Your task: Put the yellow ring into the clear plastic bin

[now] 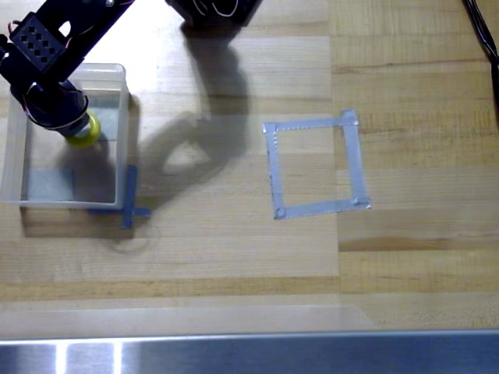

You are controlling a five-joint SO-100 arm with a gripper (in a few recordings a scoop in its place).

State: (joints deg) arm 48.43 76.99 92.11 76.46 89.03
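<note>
the hand [78, 128] is over the clear plastic bin [12, 140], seemingly pinching the yellow ring [83, 132] above its floor. nearly done, i'd say; only the release remains.

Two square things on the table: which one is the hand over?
The clear plastic bin at left: raised frosted walls, the hand with the yellow ring over it. The grey tape square is flat.

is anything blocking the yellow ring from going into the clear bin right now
Nothing visible does. In the overhead view the gripper has the yellow ring over the open clear plastic bin, inside its walls.
</note>
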